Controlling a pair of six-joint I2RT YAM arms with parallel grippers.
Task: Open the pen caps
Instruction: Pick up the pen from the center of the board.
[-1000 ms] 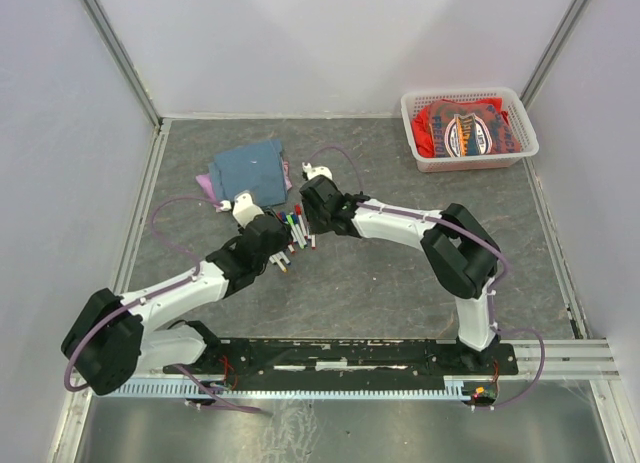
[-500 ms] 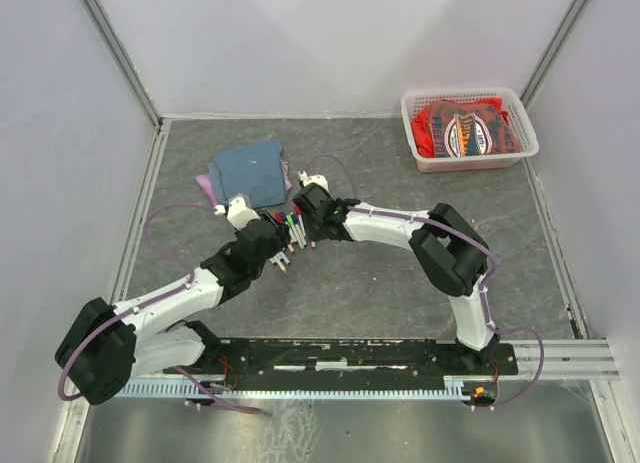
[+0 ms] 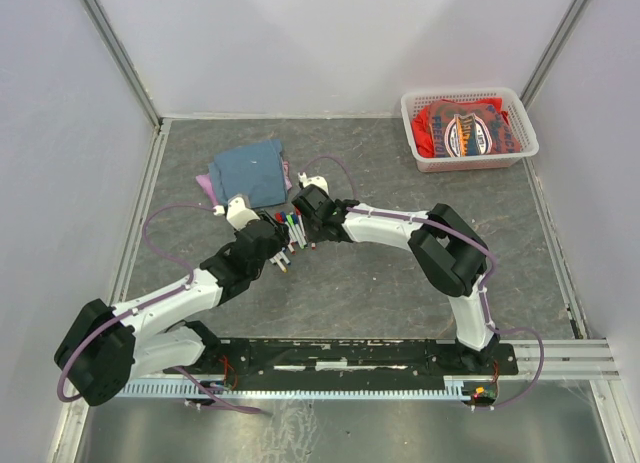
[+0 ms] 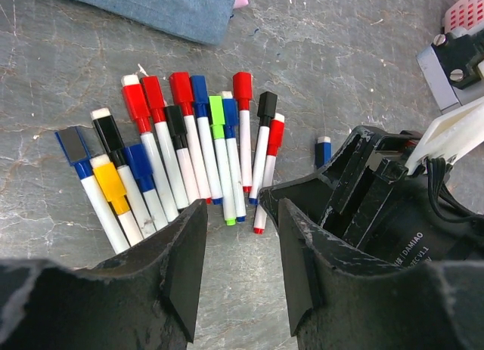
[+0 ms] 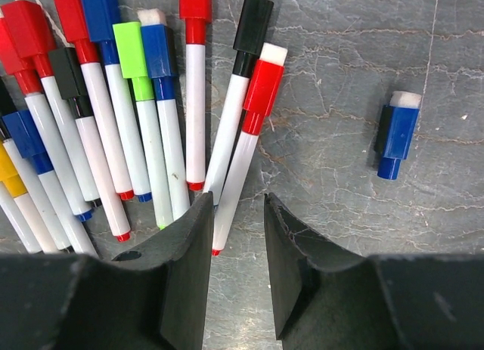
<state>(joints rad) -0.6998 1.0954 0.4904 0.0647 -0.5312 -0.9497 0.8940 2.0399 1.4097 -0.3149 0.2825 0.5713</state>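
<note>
1. The pen caps (image 5: 264, 85) are red, blue, black, lime green and yellow.
2. The barrels (image 5: 195, 108) are white, their tips red, blue or green.
3. A loose cap (image 5: 397, 134) is blue with a white end.
4. The table (image 3: 380, 283) is grey with pale stone-like veins.
5. The cloth (image 3: 250, 170) is slate blue.
6. The basket (image 3: 415, 118) is white; the garment (image 3: 465, 128) in it is red with a printed badge.
7. The left gripper (image 4: 242, 236) and right gripper (image 5: 236, 244) are black.
</note>
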